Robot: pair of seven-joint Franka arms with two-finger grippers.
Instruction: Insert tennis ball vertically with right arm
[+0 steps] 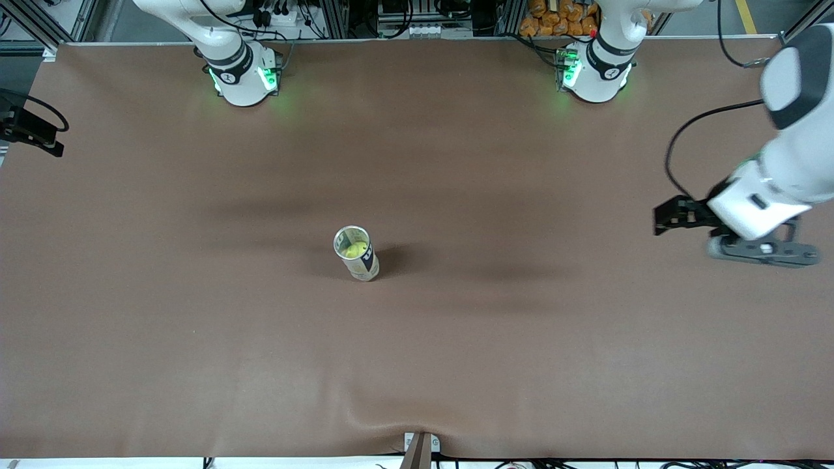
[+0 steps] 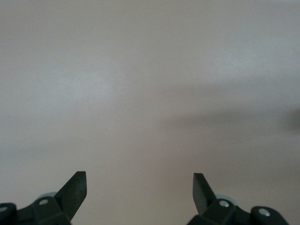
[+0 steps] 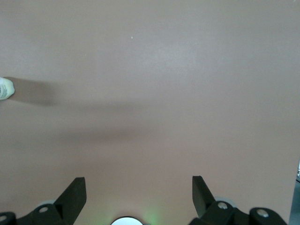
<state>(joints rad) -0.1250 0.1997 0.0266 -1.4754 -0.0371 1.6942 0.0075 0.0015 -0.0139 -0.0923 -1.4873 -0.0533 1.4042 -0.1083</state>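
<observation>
A clear tube can point(image 1: 363, 263) with a dark label stands upright in the middle of the table, its top open. A yellow-green tennis ball point(image 1: 356, 249) sits inside it. My left gripper point(image 1: 762, 251) hangs high over the table at the left arm's end, open and empty; its fingers point(image 2: 75, 190) show wide apart over bare mat. My right gripper point(image 3: 139, 187) is at the left edge of the front view. In the right wrist view it is open and empty, high over the mat. The can's foot point(image 3: 4, 88) shows at that view's edge.
A brown mat point(image 1: 195, 339) covers the table. The right arm's base point(image 1: 242, 78) and the left arm's base point(image 1: 596, 75) stand along the edge farthest from the front camera. A black gripper point(image 1: 29, 130) sits at the right arm's end. A clamp point(image 1: 420, 449) sits on the near edge.
</observation>
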